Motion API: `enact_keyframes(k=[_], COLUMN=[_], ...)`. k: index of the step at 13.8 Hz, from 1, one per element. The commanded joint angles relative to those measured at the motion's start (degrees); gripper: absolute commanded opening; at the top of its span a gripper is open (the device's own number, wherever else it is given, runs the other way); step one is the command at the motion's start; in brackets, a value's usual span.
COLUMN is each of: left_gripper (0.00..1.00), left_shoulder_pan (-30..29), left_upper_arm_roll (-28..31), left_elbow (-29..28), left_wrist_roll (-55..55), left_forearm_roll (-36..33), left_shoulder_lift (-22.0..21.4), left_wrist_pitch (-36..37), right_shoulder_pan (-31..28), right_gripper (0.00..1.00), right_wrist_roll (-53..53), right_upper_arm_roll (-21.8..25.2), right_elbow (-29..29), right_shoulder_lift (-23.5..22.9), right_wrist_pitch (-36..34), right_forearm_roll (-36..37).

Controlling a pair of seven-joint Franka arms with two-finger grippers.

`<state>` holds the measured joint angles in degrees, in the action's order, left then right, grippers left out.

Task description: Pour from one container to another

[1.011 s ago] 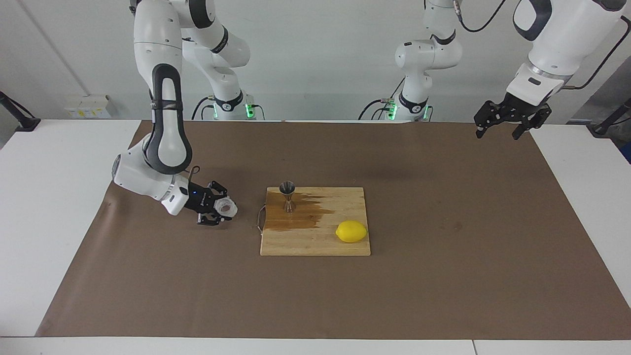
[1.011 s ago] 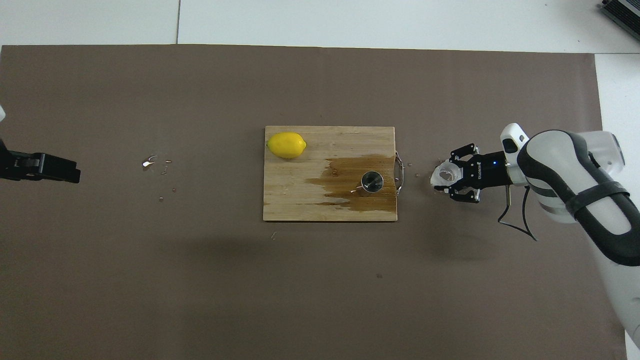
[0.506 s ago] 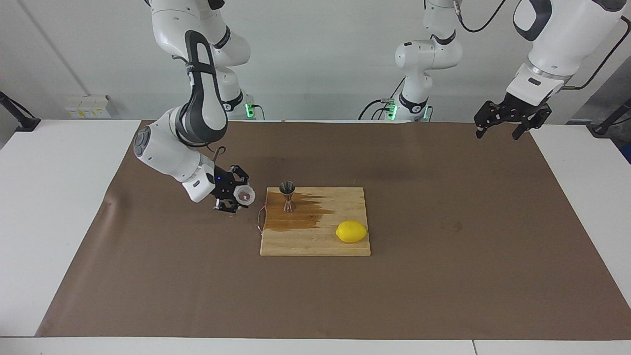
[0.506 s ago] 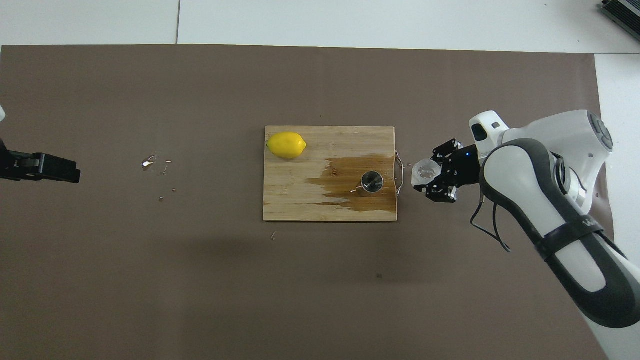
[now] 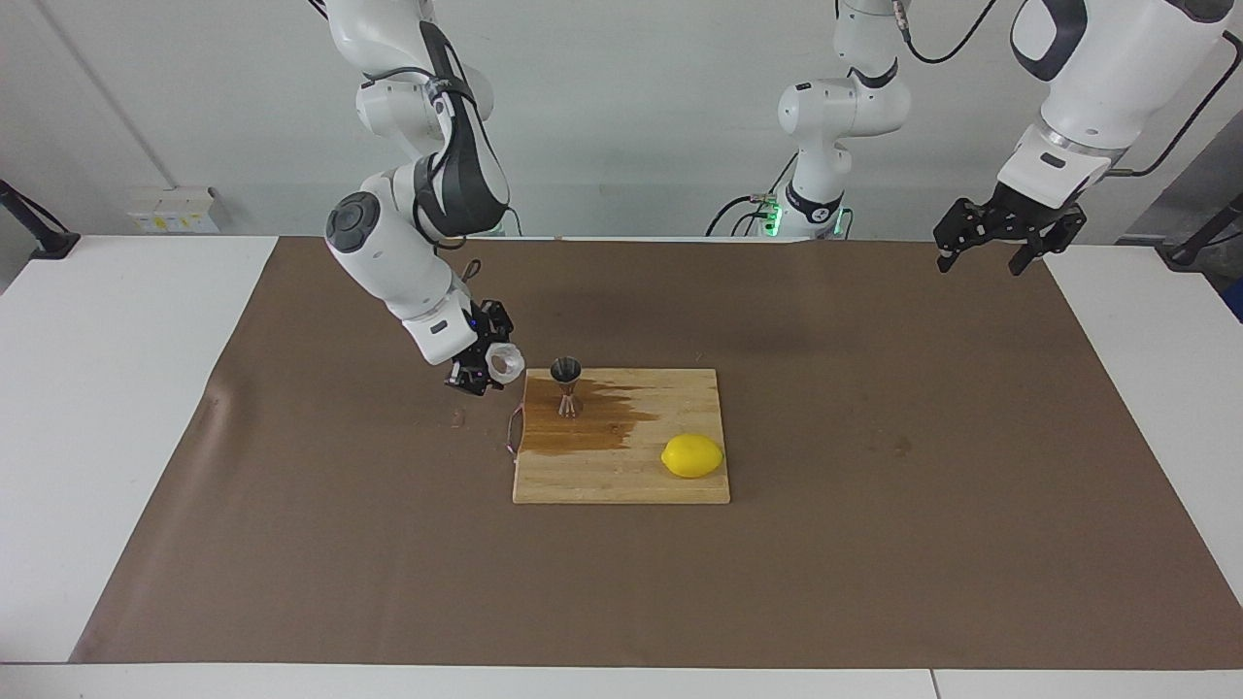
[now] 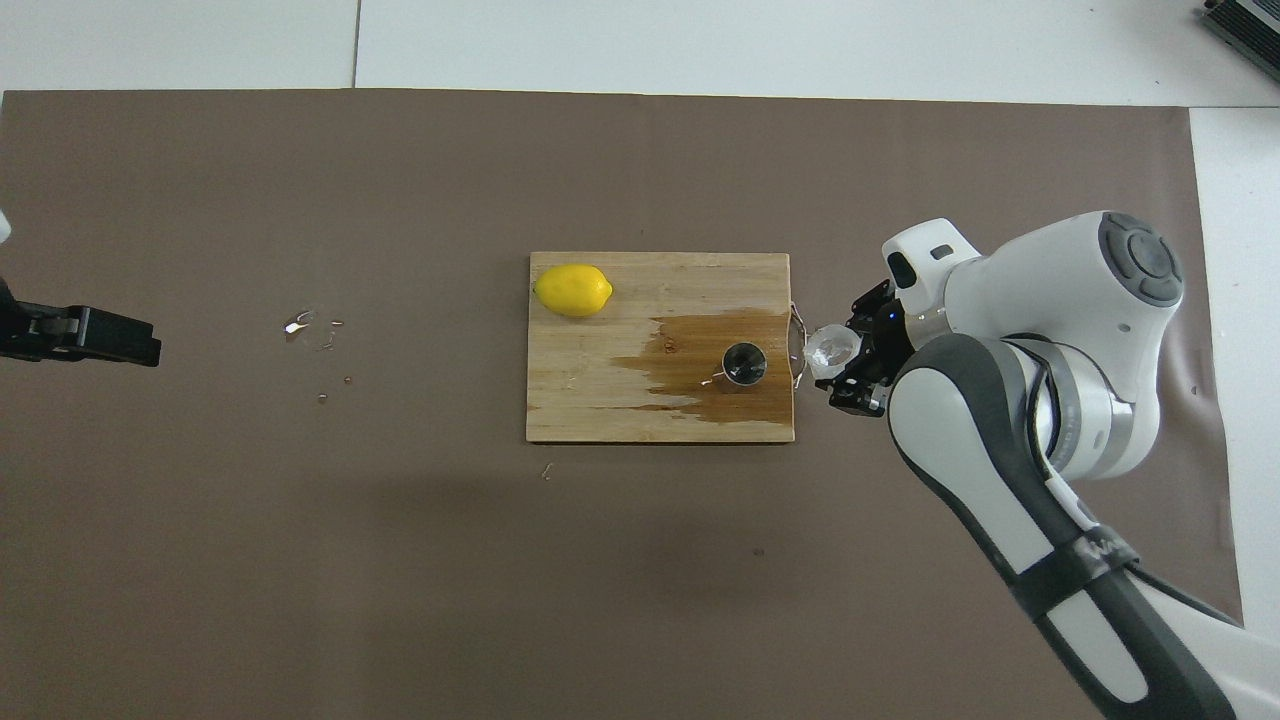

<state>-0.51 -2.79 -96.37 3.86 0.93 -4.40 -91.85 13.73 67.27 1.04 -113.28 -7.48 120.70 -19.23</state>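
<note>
The right arm's jaws [image 5: 490,367] are clamping the small clear faceted cup [image 5: 505,363] and hanging in the air just off the handle end of the rectangular wooden cutting board [image 5: 621,466], over the brown tabletop [image 5: 874,544]. Compared with a second ago, they are now sitting higher and closer to the board, and the cup is tipping, its mouth turning toward the board. Just past the jaws, the small shiny steel hourglass-shaped jigger [image 5: 566,385] is standing upright on a dark wet patch [image 5: 592,427] of the board, apart from the cup. So the carry looks nearly over, with the pour coming next. Further along the board, a yellow lemon [image 5: 692,455] is lying. The left arm's jaws [image 5: 1010,233] are waiting, spread apart, over the tabletop's left-arm end.
</note>
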Motion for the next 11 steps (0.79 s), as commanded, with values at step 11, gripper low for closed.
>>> enact_keyframes(k=[11], left_gripper=[1.00], left_shoulder_pan=[-0.81], left_upper_arm_roll=[-0.64], left_elbow=[-1.98], left_wrist_roll=[-0.43], left_forearm_roll=[-0.58], left_shoulder_lift=[-1.75], left_wrist_pitch=[-1.05], right_shoulder_pan=[7.45], right_gripper=[0.20], right_wrist_roll=[-24.53], right_upper_arm_roll=[-0.33], right_elbow=[1.04], right_shoulder_lift=[1.68], right_wrist_pitch=[-0.72], right_forearm_roll=[19.57])
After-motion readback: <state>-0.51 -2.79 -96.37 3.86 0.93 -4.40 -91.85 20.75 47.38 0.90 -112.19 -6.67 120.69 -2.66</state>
